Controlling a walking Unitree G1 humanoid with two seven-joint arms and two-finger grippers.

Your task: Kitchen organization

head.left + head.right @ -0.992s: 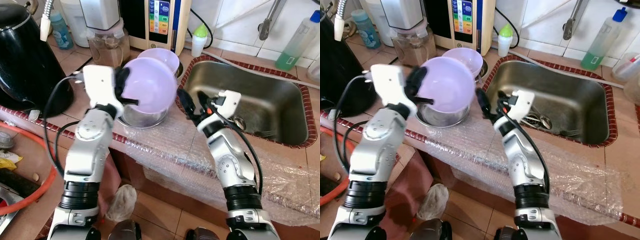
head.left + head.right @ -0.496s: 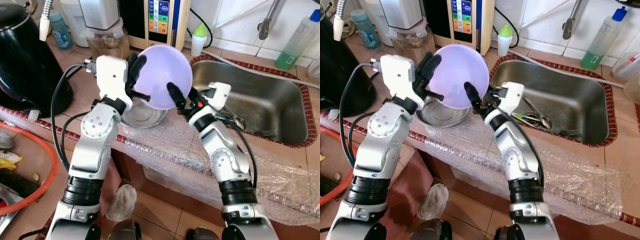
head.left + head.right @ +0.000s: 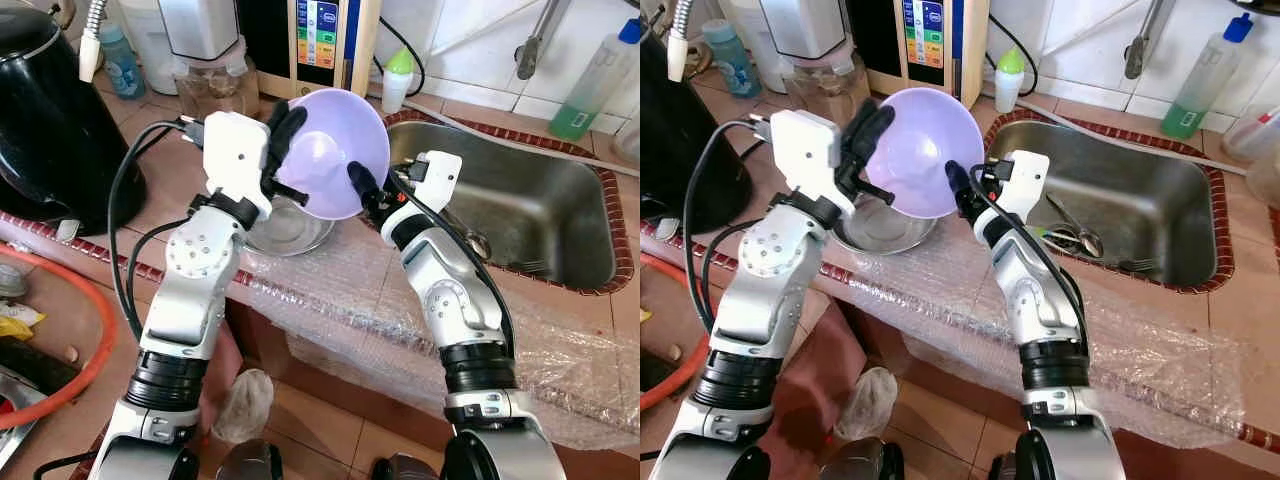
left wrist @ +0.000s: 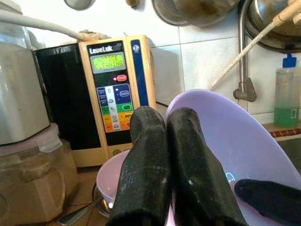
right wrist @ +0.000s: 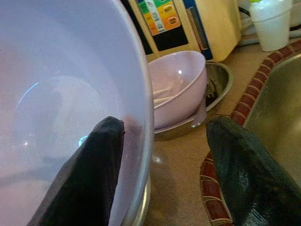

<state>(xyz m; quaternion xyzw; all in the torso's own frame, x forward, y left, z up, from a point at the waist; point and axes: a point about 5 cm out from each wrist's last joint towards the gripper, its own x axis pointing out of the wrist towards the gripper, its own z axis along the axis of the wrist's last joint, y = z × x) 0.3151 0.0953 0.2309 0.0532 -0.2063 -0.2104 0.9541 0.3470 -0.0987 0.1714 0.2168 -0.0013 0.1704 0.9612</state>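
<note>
Above the counter's edge, just left of the sink (image 3: 520, 215), we hold the lilac bowl (image 3: 335, 150) tipped up on its side, its hollow turned toward us. Our left gripper (image 3: 283, 135) pinches the bowl's left rim with its two fingers pressed close together — the left wrist view shows them side by side against the wall of the bowl. Our right gripper (image 5: 157, 155) is spread wide and straddles the opposite rim: one finger lies inside the hollow, the other hangs outside with a clear gap, so it is not yet gripping. We judge this to be a handover in progress, the left side bearing the weight while the right side lines up to take it.

Directly below sits a steel bowl (image 3: 285, 228) on the counter, and behind it a second lilac bowl (image 5: 176, 89) rests in another metal dish, with what looks like a utensil inside. Bubble wrap (image 3: 330, 290) drapes over the counter's front edge.

Tilting the bowl presents a thin rim to each side — that suits our long fingers better than a flat, upright bowl would. A slip now would likely drop it onto the steel bowl, so the right gripper should close before the left one lets go.
</note>
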